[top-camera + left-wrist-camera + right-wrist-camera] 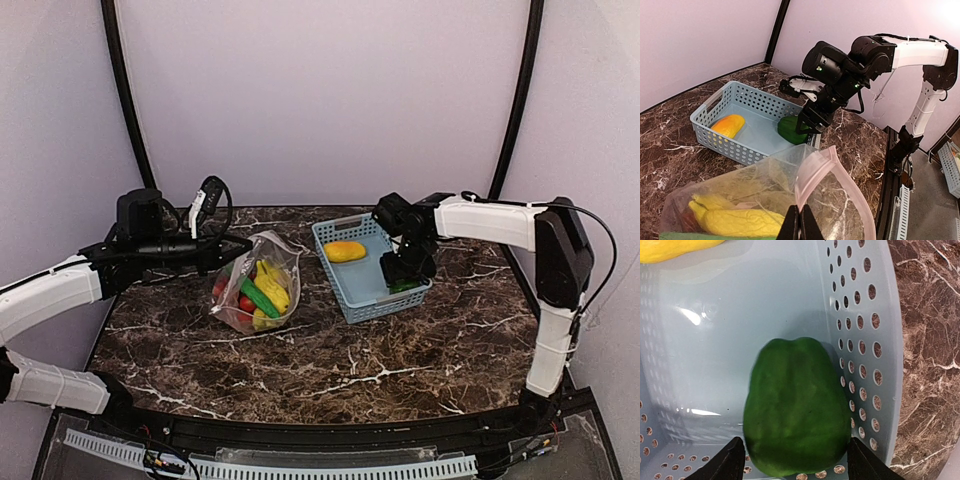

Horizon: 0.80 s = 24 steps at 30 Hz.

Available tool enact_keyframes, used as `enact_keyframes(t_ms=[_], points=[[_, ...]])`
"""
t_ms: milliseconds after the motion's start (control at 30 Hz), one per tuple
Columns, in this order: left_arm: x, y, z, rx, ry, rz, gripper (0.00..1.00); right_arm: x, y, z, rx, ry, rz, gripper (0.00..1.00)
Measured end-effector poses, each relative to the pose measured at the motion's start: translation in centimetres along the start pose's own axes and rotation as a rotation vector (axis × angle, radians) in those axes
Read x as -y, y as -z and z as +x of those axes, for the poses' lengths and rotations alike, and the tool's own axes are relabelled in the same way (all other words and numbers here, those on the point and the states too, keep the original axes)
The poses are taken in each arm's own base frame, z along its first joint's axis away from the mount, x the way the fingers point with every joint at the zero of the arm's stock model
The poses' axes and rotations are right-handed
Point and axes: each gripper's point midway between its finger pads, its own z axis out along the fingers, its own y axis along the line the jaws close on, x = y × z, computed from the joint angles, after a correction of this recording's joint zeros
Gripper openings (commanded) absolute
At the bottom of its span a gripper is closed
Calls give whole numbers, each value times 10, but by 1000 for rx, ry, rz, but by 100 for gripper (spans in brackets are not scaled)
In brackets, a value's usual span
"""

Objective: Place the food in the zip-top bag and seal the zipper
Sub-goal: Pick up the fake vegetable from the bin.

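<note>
On the marble table (350,370) you have the blue basket (392,304) just right of the middle and the clear bag (283,252) just to its left, near the middle.

The bag is already well filled. You can see yellow bananas (272,285), a long green vegetable (258,298) and small red fruits (222,288) lying inside it. Its mouth faces the basket and is held up and open.

Two pieces are left in the basket. An orange piece (345,251) lies at its far left end, and a green pepper (797,410) sits on the floor in the near right corner, close to the side wall.

By my reckoning you are past the halfway mark. The pepper and the orange piece have yet to go in, and the sealing is not yet done.

The zipper (812,172), a pinkish strip, curves in an open loop around the mouth.

Your left pincer (801,220) is fully closed, pinching the bag's mouth edge at the strip and holding it raised.

Your right pincer (799,465) is down in the basket with its fingers spread wide, one on each side of the pepper. No clear gap shows on either side, so it seems to have hold of it.
</note>
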Motion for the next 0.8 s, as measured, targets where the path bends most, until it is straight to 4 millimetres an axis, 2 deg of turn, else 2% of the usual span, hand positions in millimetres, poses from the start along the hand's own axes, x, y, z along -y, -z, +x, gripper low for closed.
enact_keyframes(t_ms=[100, 267, 567, 800], points=[[-1, 0, 0, 0, -2, -3, 1, -2, -8, 1, -10, 2, 5, 67], [-1, 0, 1, -3, -5, -7, 1, -4, -7, -1, 0, 0, -2, 67], [-2, 0, 3, -11, -2, -8, 1, -11, -14, 2, -10, 20, 2, 73], [-1, 1, 3, -11, -2, -9, 1, -12, -17, 1, -14, 21, 7, 73]])
